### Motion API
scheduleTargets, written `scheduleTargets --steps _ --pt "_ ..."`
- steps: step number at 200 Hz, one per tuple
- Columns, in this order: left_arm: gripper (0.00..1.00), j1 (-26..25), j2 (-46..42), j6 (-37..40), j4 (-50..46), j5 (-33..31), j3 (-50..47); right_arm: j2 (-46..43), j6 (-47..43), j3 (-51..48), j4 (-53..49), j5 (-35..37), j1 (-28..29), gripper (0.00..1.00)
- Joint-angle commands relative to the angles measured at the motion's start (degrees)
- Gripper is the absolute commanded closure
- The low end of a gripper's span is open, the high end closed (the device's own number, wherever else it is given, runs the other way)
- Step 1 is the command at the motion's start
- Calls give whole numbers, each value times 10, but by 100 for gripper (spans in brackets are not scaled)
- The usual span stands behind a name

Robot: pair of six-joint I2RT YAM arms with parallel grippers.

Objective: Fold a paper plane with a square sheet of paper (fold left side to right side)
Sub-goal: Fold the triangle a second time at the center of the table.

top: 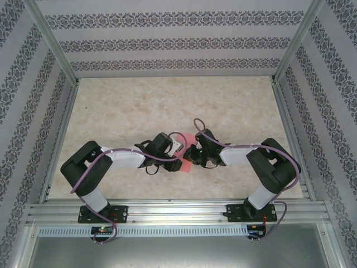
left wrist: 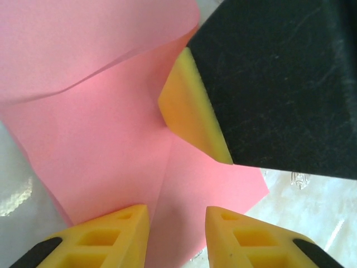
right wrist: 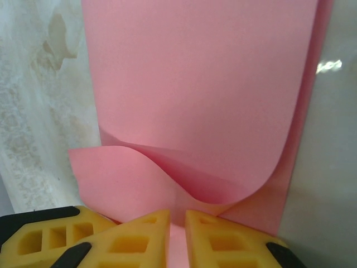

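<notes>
Lying on the pale marbled counter (top: 167, 106) between the two arms, the sheet of paper (top: 187, 164) runs its long axis straight away from the right tool (right wrist: 177, 215), which is part open at a soft curled flap of it. The left tool (left wrist: 177, 215) hangs released just above a crease, its yellow fingers apart. The paper is thin, smooth and salmon-pink; the flap bends roundly, not yet pressed flat.

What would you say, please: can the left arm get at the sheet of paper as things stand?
Probably yes: the left gripper hangs open directly over the square sheet of paper, with nothing between. The right gripper, not yet holding the sheet, crowds the far side.
</notes>
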Motion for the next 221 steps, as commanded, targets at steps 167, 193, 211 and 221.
scheduleTargets --steps 167,193,211,221 --pt "70 -5 0 -5 23 -16 -43 -34 10 -7 26 -12 5 94" --pt "70 -6 -2 -5 23 -17 -45 -8 23 -1 45 -14 16 94" --pt "70 -6 -2 -6 23 -17 -45 4 27 6 48 -12 21 94" --pt "70 -6 -2 -6 23 -17 -45 8 27 10 45 -10 21 94"
